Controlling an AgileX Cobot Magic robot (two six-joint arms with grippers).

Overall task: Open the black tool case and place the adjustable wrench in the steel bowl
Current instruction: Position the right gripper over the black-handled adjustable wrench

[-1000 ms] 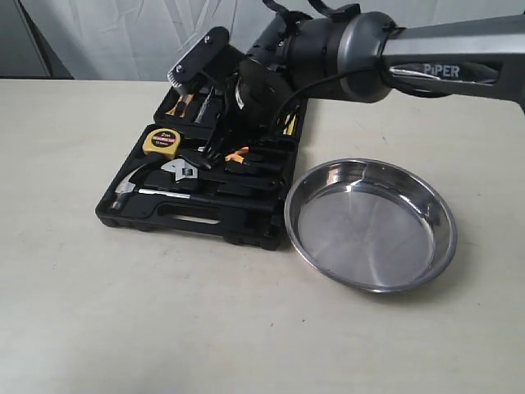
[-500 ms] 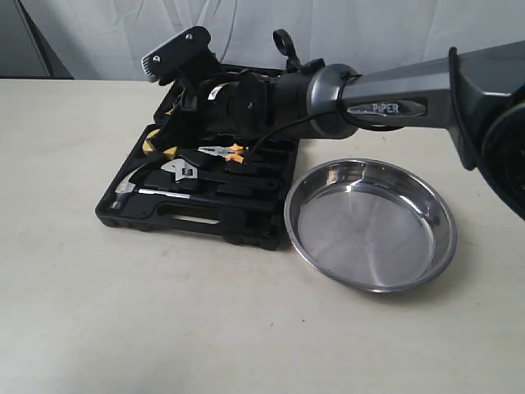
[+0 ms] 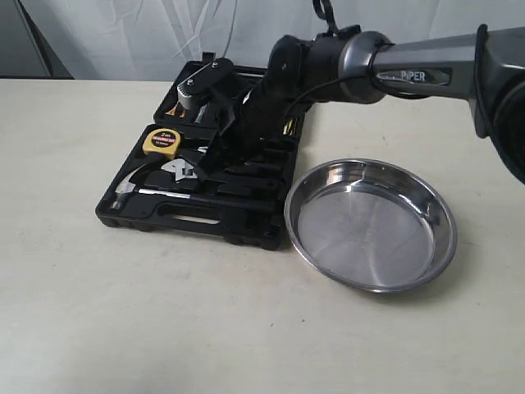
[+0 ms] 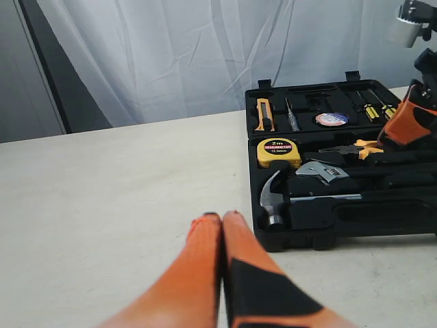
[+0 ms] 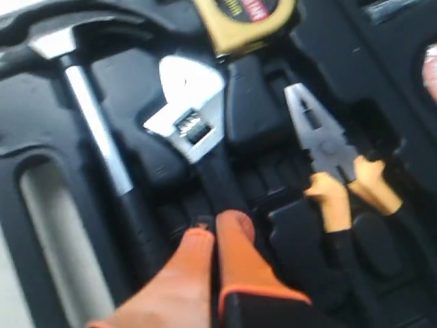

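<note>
My right end effector (image 5: 215, 229) is clenched, its orange fingers pressed flat together, tips above the open rectangular black moulded-plastic tool case (image 3: 164, 215). The small adjustable wrench with a silver jaw head and a straight black handle (image 5: 194, 140) lies in its recess just ahead of those tips. Its handle runs under them. A steel-headed hammer (image 5: 95, 123) lies to one side of the end effector and orange-handled pliers (image 5: 328, 164) to the other, with a yellow tape measure (image 5: 242, 20) beyond the wrench head. The wide, shiny steel bowl (image 3: 371, 223) sits beside the case, well apart from the tips. My left end effector (image 4: 220, 220) is clenched too, finger against finger, well above the pale table (image 4: 102, 205), with the case ahead of it.
</note>
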